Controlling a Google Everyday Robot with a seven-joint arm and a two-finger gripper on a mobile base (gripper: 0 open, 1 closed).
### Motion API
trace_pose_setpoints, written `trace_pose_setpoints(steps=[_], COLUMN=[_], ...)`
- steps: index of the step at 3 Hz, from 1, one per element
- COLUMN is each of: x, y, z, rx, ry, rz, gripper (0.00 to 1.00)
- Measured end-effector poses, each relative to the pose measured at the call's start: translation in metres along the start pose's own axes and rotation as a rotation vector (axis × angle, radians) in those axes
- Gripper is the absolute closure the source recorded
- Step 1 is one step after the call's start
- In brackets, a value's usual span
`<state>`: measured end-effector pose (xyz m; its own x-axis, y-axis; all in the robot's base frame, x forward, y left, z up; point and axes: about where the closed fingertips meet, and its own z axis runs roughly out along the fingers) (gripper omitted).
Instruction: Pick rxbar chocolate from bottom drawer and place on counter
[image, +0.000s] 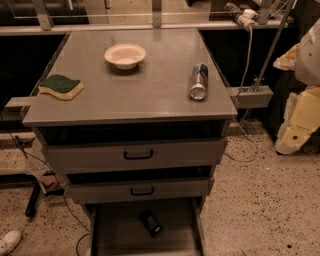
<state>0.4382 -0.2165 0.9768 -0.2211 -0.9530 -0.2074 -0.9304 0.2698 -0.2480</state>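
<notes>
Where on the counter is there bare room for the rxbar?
The counter is bare across its front middle, bordered by the sponge on the left, the can on the right and the bowl behind. Both back corners are free too. The strip between the can and the right edge is narrow. The end effector sits off to the right, beyond the counter's edge.
</notes>
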Motion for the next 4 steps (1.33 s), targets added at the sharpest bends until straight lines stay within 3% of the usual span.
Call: trace_pose_setpoints(steps=[2,3,4], x=[0.002,0.012,0.031], y=[0.002,0.021,0.044], z=[0.002,0.025,0.083], rx=[0.022,0.044,0.027], ry=[0.015,0.028,0.027], rz=[0.004,0.089,0.198], gripper=[0.0,0.0,0.0])
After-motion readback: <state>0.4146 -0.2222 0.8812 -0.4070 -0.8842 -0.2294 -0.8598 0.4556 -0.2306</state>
